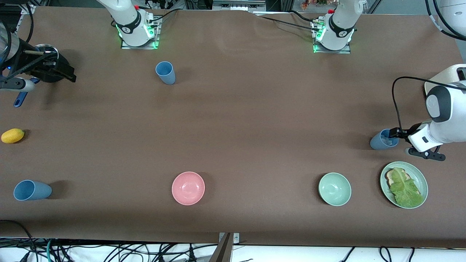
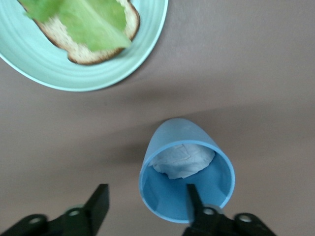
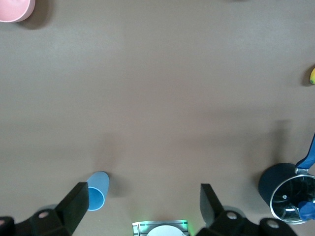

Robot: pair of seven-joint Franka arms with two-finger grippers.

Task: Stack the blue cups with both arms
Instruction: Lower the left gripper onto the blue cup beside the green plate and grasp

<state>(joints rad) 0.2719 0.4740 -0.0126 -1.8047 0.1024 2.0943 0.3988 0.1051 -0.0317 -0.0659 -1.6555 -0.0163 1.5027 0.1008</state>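
Three blue cups are on the brown table. One [image 1: 165,72] stands close to the right arm's base and also shows in the right wrist view [image 3: 96,191]. One [image 1: 32,190] is at the right arm's end, near the front camera. The third [image 1: 380,141] is at the left arm's end. My left gripper [image 1: 394,134] is open at this third cup [image 2: 187,172]. One finger [image 2: 193,196] is inside the rim, the other [image 2: 98,204] outside. Something white lies inside the cup. My right gripper [image 3: 142,204] is open, empty and high over the right arm's end of the table [image 1: 67,74].
A green plate [image 1: 423,179] with bread and lettuce lies beside the third cup, nearer the camera; it also shows in the left wrist view [image 2: 147,44]. A pale-green bowl [image 1: 335,189], a pink bowl [image 1: 188,188], a yellow fruit [image 1: 12,135] and a black pot [image 3: 288,191] with a blue handle [image 1: 20,99] are here.
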